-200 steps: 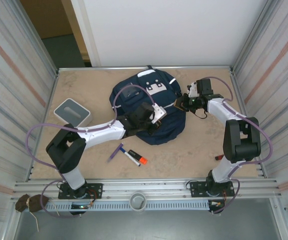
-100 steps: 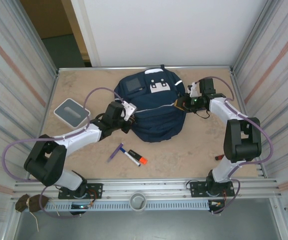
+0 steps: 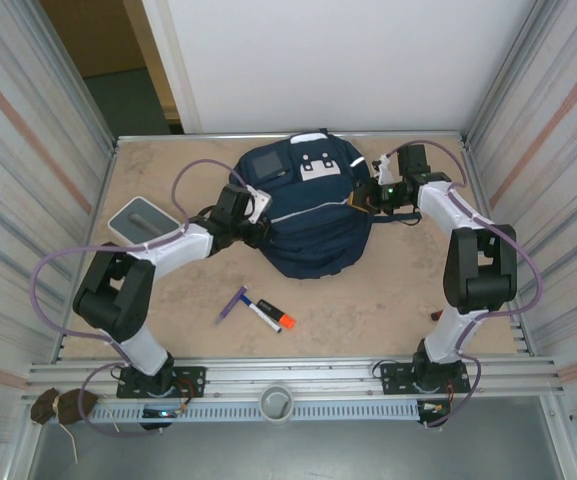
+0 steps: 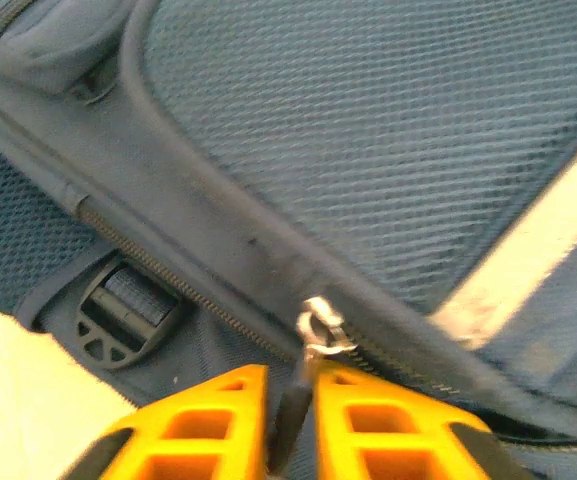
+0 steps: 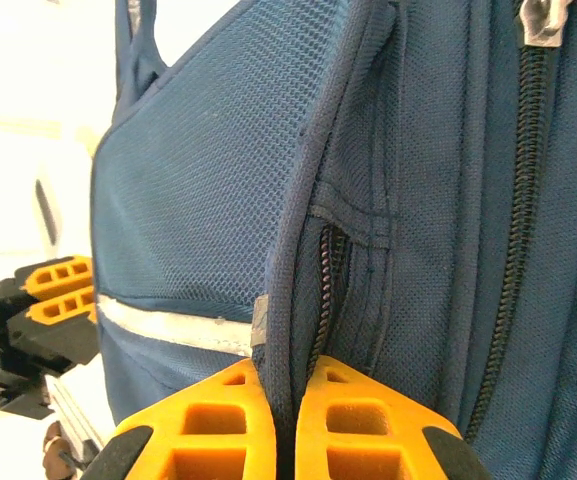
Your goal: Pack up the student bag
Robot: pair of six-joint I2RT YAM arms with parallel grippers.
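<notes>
Between the slightly parted orange fingers [image 4: 218, 425] of the left hand [image 4: 291, 390] sits the dark zipper pull [image 4: 290, 425] of the student bag [image 3: 313, 215]; whether they pinch it cannot be told. On the bag's opposite side, the right hand [image 5: 286, 390] is clamped together on a piped seam [image 5: 301, 250] of its fabric. The bag lies mid-worktop [image 3: 398, 290], toward the far edge, between both arms.
</notes>
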